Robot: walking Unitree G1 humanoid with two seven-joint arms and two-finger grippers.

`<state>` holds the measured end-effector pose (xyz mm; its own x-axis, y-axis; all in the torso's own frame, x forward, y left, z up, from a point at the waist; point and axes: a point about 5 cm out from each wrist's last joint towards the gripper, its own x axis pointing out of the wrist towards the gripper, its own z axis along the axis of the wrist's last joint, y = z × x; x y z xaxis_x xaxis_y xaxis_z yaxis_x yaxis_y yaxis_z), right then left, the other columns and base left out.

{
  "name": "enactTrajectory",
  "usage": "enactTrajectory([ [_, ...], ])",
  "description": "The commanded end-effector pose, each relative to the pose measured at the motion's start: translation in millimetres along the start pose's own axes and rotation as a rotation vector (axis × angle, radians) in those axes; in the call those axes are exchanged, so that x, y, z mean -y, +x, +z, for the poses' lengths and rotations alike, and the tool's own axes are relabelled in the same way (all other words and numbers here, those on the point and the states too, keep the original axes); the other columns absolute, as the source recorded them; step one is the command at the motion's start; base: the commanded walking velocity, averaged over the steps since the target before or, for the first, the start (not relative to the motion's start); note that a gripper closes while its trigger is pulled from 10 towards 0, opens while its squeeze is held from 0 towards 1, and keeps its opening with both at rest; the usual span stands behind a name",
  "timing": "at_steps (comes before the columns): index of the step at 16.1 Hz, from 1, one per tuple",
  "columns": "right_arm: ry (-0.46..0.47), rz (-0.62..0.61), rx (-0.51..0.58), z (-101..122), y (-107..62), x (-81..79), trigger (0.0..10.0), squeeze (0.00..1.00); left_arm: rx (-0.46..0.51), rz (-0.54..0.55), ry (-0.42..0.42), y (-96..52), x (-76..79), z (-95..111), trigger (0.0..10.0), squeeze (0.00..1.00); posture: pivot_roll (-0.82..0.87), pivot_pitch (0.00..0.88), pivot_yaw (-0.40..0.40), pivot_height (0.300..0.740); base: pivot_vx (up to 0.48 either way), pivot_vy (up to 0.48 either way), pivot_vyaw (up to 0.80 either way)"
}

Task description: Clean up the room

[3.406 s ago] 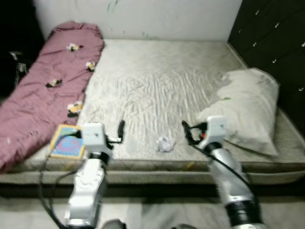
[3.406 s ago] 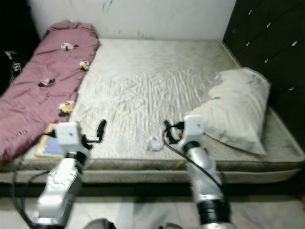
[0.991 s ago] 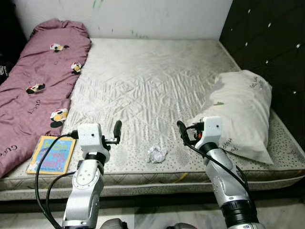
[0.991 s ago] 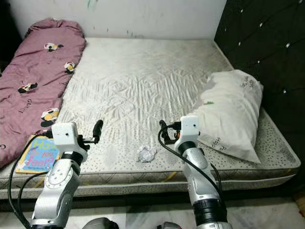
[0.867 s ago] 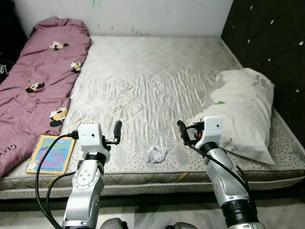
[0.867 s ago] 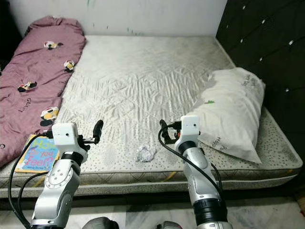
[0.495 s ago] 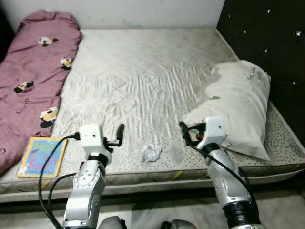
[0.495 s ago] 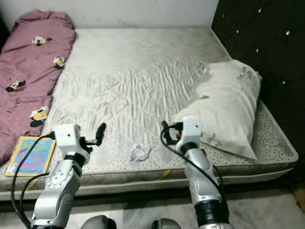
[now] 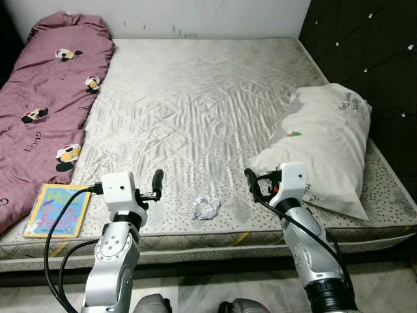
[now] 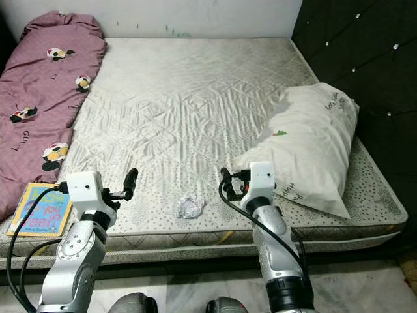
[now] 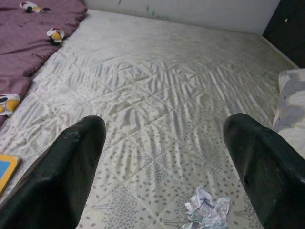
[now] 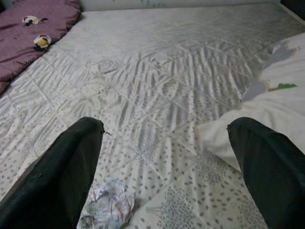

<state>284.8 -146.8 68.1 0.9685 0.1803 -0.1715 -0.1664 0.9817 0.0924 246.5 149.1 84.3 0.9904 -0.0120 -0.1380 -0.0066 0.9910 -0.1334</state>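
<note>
A crumpled ball of paper (image 9: 204,207) lies on the grey mattress (image 9: 195,98) near its front edge, between my two arms; it is also in the wrist views (image 11: 206,213) (image 12: 107,209). My left gripper (image 9: 157,180) hovers open to the left of the paper, above the mattress edge. My right gripper (image 9: 251,180) is open to the paper's right, just in front of the white pillow (image 9: 324,149). A yellow and blue children's book (image 9: 57,208) rests at the mattress's front left corner. Both grippers hold nothing.
A maroon blanket with cartoon prints (image 9: 45,98) runs along the left side of the mattress. A dark tufted headboard (image 9: 365,59) rises on the right. A white wall (image 9: 195,10) closes the far end. Pale floor (image 9: 195,297) lies below the mattress front.
The camera has shifted slightly, so the whole scene sits a little differently. Both arms have shifted a little to the right before the mattress, and the paper, book and pillow stay where they were.
</note>
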Motion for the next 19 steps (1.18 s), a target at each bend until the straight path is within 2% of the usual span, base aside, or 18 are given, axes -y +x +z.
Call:
enactTrajectory([
  [1, -0.001, -0.009, 0.014, 5, -0.9, 1.4, 10.0, 0.0, 0.002, 0.005, 0.01, -2.0, -0.2, 1, 10.0, 0.0, 0.02, 0.074, -0.021, 0.74, 0.0, 0.0, 0.0],
  [7, 0.001, -0.003, 0.009, 4, -1.7, 0.2, 10.0, 0.0, -0.008, 0.013, 0.013, -3.3, -0.3, 0, 10.0, 0.0, 0.02, 0.07, -0.026, 0.74, 0.0, 0.0, 0.0],
  [13, -0.001, 0.0, 0.009, 4, -0.3, -0.4, 10.0, 0.0, -0.018, 0.013, 0.006, -2.4, -1.0, -1, 10.0, 0.0, 0.02, 0.063, -0.026, 0.74, 0.0, 0.48, 0.0],
  [15, 0.001, -0.002, 0.011, 4, -0.6, -0.3, 10.0, 0.0, -0.003, 0.012, 0.036, -2.5, -1.3, 1, 10.0, 0.0, 0.02, 0.062, -0.027, 0.74, 0.0, 0.24, 0.0],
  [19, -0.006, -0.054, 0.066, 11, -7.1, 9.9, 10.0, 0.0, 0.015, 0.024, 0.084, -8.0, -12.7, 1, 10.0, 0.0, 0.02, 0.052, -0.019, 0.74, 0.0, 0.0, 0.0],
])
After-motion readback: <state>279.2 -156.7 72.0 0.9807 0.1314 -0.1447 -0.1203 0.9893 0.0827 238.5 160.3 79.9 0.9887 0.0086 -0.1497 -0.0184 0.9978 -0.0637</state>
